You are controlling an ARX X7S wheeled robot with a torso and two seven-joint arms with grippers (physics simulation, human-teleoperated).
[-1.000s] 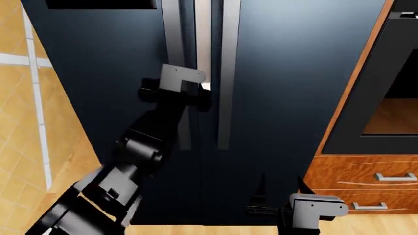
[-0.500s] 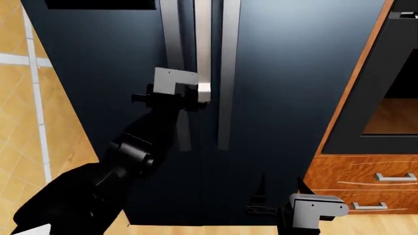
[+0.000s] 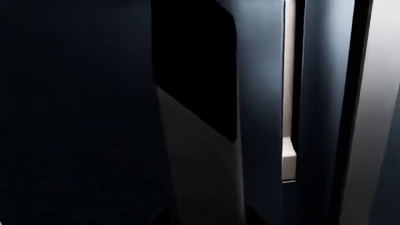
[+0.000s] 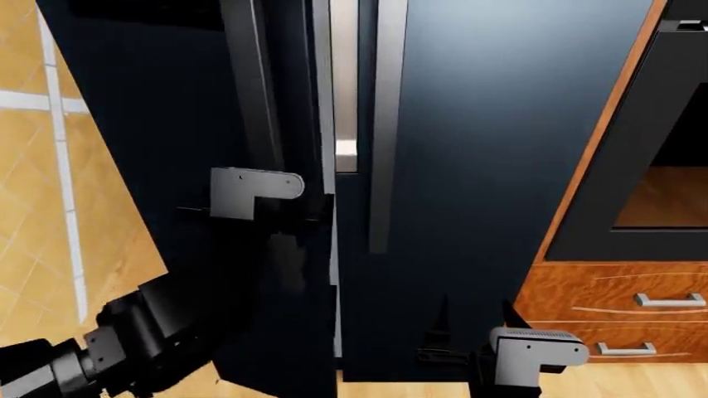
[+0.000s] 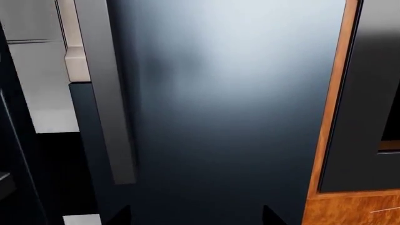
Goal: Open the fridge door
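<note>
A: Head view, arms?
B: Left gripper [image 4: 290,201] at the left door's handle [image 4: 252,91] on the fridge [image 4: 498,124]; jaw state can't tell. That door is ajar, white gap at centre. Right gripper [image 4: 476,319] low, fingers apart, holding nothing.
A: Left wrist?
B: Dark door panel, pale interior strip [image 3: 288,84].
A: Right wrist?
B: Right door, its handle [image 5: 106,93], wood cabinet edge [image 5: 331,108], oven [image 5: 368,93] beside.

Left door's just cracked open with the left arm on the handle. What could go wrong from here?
Grip: the left gripper sits at the left door handle, but its fingers are hidden, so it may slip off. The left door swings toward the left arm; the elbow could block it. The right gripper hangs close to the right door; keep it still.
</note>
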